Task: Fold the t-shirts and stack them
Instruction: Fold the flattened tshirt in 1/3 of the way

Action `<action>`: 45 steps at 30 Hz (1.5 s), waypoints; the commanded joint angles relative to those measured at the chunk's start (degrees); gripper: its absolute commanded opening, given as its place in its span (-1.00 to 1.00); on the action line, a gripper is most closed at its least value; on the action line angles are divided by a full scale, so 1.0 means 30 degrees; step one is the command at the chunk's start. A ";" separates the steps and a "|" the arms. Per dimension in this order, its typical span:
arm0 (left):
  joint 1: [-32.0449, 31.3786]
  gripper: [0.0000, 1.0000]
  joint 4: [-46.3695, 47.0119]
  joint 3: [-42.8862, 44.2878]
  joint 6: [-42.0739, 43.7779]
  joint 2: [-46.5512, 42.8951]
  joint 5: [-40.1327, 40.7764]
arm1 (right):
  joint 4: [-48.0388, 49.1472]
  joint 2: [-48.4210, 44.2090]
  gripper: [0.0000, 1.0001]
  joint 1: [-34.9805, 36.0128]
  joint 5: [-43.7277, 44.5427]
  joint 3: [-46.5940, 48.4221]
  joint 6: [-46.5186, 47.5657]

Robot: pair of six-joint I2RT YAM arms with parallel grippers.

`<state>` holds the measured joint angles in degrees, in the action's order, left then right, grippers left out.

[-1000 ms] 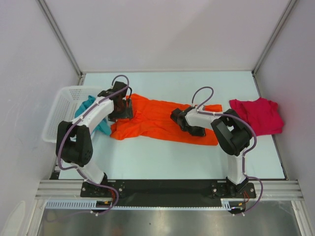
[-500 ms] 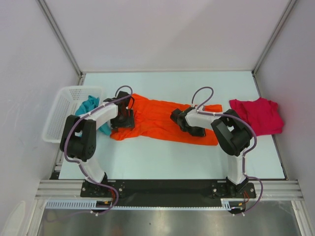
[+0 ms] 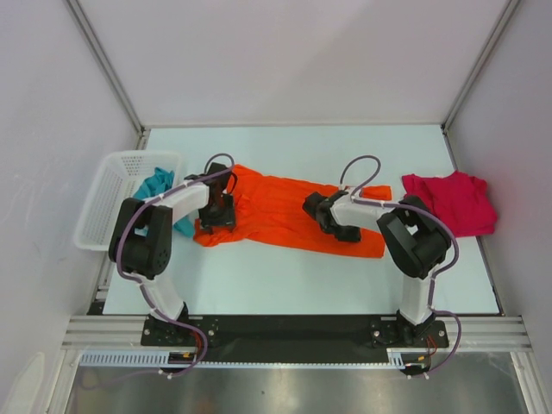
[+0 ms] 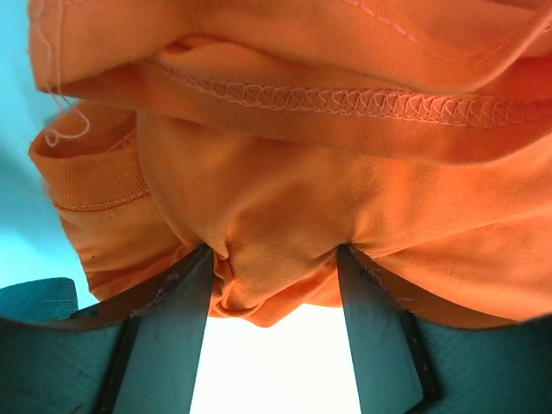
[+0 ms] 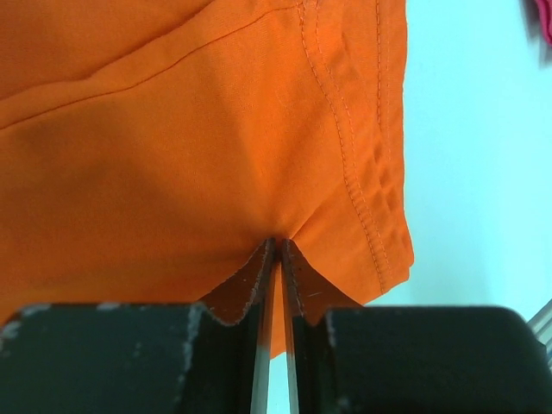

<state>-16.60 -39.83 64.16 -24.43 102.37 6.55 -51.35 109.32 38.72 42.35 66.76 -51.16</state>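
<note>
left jaws are closing on the orange t-shirt at its left end, right jaws clamp the hem, likely to stretch it flat for folding.

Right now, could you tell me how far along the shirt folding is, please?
Done: nothing looks stacked yet. In hand: the orange t-shirt lies spread mid-table, the right claw pinching its edge, the left claw closing on a bunch at the other end. Remaining: the red t-shirt sits loosely heaped on the right, and the teal t-shirt lies at the basket.
</note>
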 commanded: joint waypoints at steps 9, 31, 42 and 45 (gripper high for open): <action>0.0055 0.14 -0.1369 -0.2841 -0.0470 -0.3529 -0.1713 | 0.0449 -0.2014 -0.89 0.0130 -0.3950 -0.3708 -0.0613; -0.0267 0.14 -0.4651 -0.5950 -0.1117 -1.1007 -0.2593 | -0.3741 -0.4886 -0.92 0.6250 -0.5444 -0.6199 -0.6119; -0.0267 0.36 -0.3744 -0.2697 0.0201 -0.6618 0.0103 | -0.4326 -0.4682 -0.91 0.6664 -0.5005 -0.5526 -0.6619; -0.0238 0.38 -0.3422 -0.1907 0.0553 -0.5563 0.0365 | -0.4445 -0.4594 -0.91 0.6664 -0.4830 -0.5438 -0.6562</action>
<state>-17.12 -51.92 54.72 -25.12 82.72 5.04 -62.28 94.98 58.26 29.54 49.60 -68.47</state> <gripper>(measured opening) 0.681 0.050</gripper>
